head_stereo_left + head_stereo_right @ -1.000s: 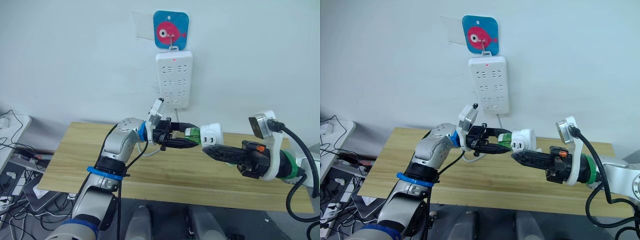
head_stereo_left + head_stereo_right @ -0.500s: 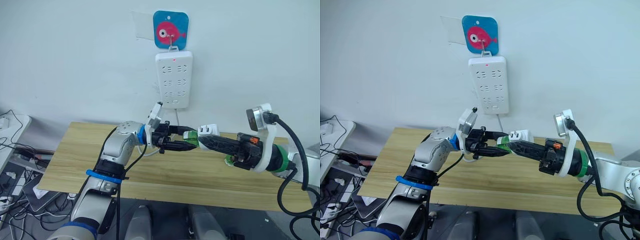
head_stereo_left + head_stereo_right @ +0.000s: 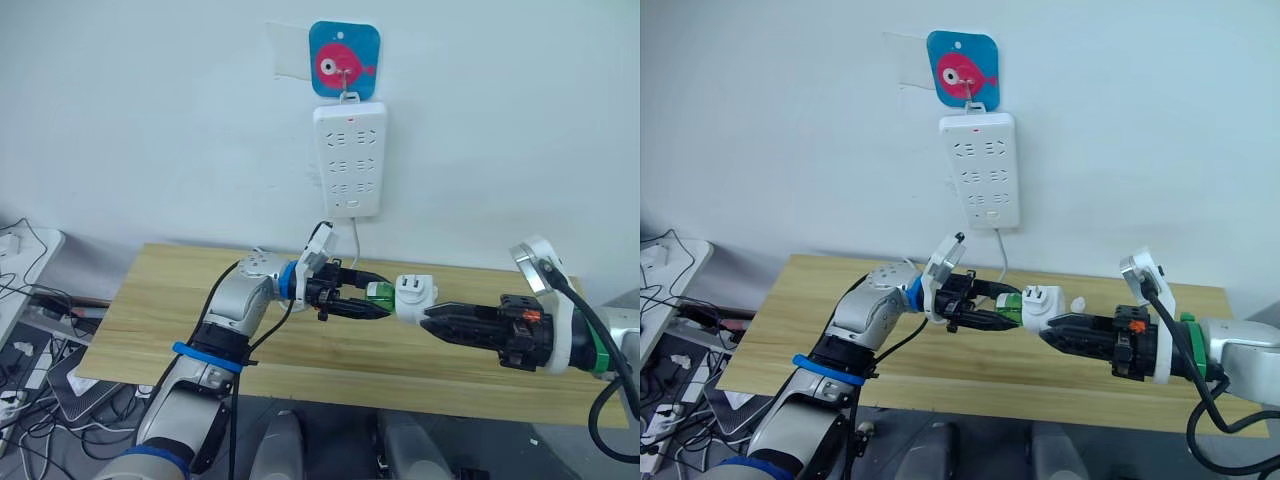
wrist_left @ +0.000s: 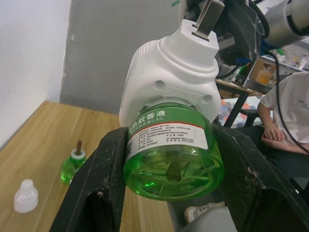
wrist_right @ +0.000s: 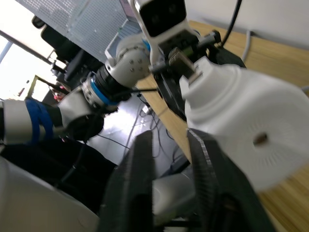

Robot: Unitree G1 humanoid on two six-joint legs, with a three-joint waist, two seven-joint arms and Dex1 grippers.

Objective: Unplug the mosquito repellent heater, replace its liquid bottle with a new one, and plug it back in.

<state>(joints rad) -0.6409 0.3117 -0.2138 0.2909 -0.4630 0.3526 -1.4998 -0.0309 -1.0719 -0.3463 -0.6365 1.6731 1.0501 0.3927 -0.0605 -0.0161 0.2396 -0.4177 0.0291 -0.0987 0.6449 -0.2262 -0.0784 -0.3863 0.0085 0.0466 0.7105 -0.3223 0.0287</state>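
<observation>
The white mosquito repellent heater (image 3: 413, 297) hangs in the air above the table, its plug prongs (image 4: 206, 15) free of any socket. A green liquid bottle (image 4: 170, 153) is screwed into its base, and my left gripper (image 3: 362, 301) is shut on that bottle. My right gripper (image 3: 430, 320) sits just below and to the right of the heater, partly open, with nothing between its fingers (image 5: 140, 179). A second small green bottle (image 4: 72, 166) with a bare wick stands on the table beside a white cap (image 4: 24, 195).
A white power strip (image 3: 350, 160) hangs on the wall under a blue fish hook (image 3: 343, 60), its cord running down onto the wooden table (image 3: 170, 300). A seated person (image 4: 285, 121) shows off to the side. Cables lie on the floor at the left.
My right gripper has drawn back to the right and lower, off the heater. My left gripper still holds the bottle with the heater on it and has sunk slightly.
</observation>
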